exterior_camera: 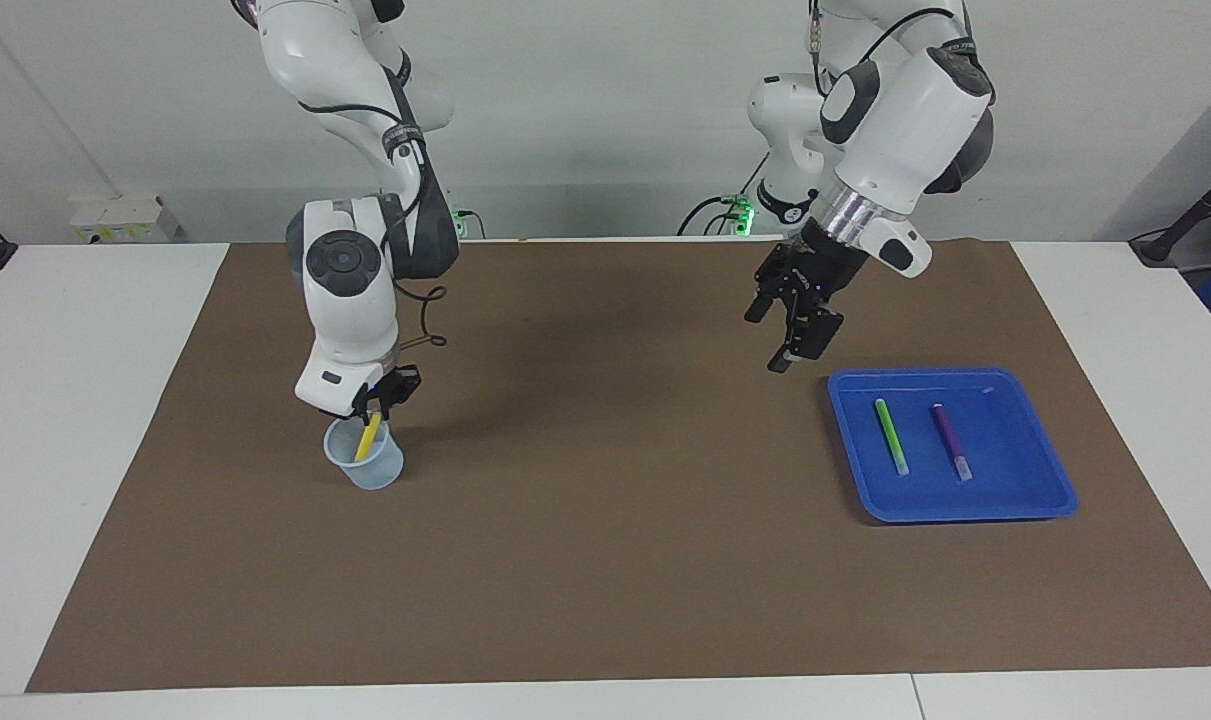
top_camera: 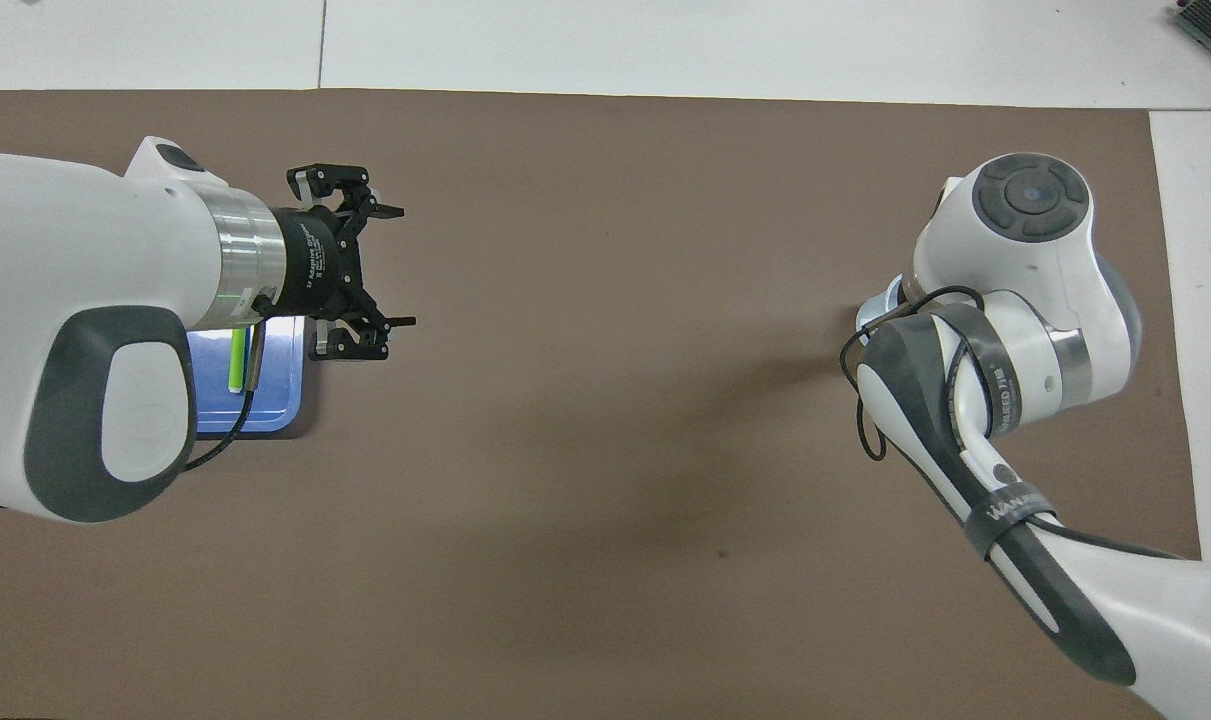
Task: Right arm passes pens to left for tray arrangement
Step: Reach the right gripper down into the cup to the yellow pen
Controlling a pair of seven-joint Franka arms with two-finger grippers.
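Note:
A yellow pen (exterior_camera: 368, 438) stands tilted in a translucent cup (exterior_camera: 373, 472) toward the right arm's end of the table. My right gripper (exterior_camera: 373, 410) reaches straight down to the cup's mouth, its fingertips closing on the pen's upper end; the overhead view hides this under the arm. The blue tray (exterior_camera: 1015, 480) (top_camera: 277, 400) holds a green pen (exterior_camera: 891, 436) (top_camera: 236, 360) and a purple pen (exterior_camera: 950, 441) lying side by side. My left gripper (exterior_camera: 771, 338) (top_camera: 365, 265) hangs open and empty over the mat beside the tray's corner.
A brown mat (exterior_camera: 605, 520) covers most of the white table (exterior_camera: 75, 400). The cup and the tray are the only things on it, and the wide middle stretch between them is bare mat.

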